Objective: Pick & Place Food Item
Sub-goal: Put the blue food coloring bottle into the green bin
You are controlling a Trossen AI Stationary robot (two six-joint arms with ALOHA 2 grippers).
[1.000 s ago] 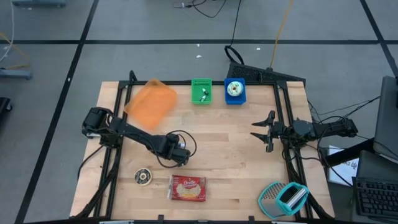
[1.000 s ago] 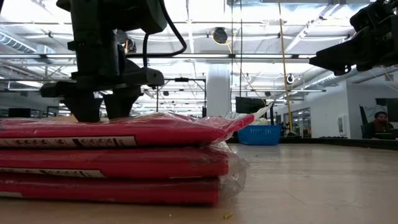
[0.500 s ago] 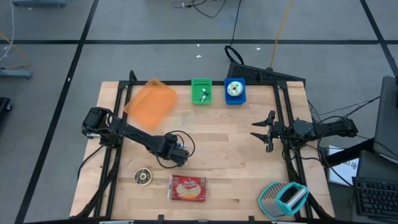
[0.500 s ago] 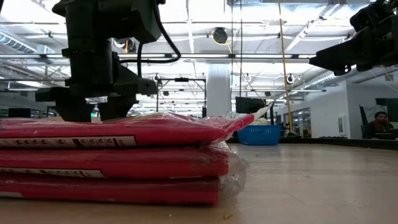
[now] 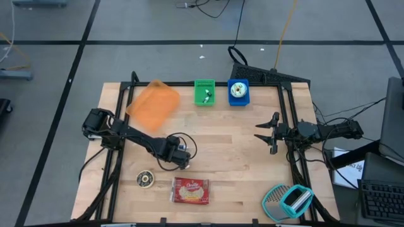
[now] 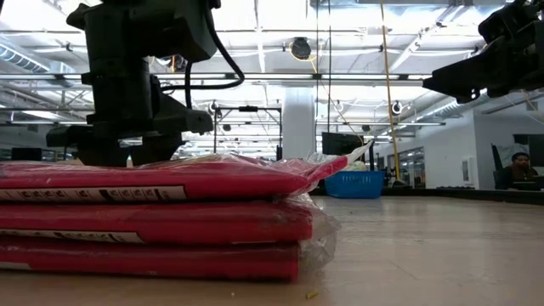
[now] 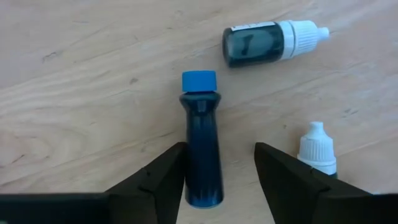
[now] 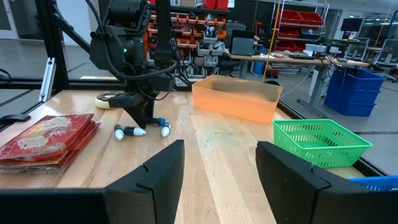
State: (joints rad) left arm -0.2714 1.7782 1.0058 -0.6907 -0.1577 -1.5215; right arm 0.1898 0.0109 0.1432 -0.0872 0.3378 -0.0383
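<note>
Three small dropper bottles sit on the wooden table under my left gripper (image 7: 219, 149), which points down and is open. A dark blue bottle with a blue cap (image 7: 202, 149) lies on its side between the fingers, close to one of them. A white-capped bottle (image 7: 273, 43) lies beyond it, and a white-tipped one (image 7: 317, 146) lies on its side beside the other finger. A red food packet (image 5: 190, 191) lies flat near the front edge; in the low view the packet (image 6: 153, 217) hides the fingertips. My right gripper (image 5: 265, 133) hovers open at the table's right. My left gripper straddles the blue-capped bottle from above, its fingers lying along the bottle's length. One finger (image 7: 168, 177) stands right against the bottle's lower side (image 7: 194, 180). I cannot tell whether it touches. The bottle lies flat on the table.
An orange container (image 5: 153, 104) stands at the far left, with a green basket (image 5: 204, 92) and a blue bin (image 5: 238, 92) at the far edge. A small round object (image 5: 145, 180) lies left of the packet. A teal and white tool (image 5: 287, 200) lies at the front right corner.
My left gripper has sunk a little toward the table over the bottles, behind the red packet in the low view. Nothing on the table has moved.
</note>
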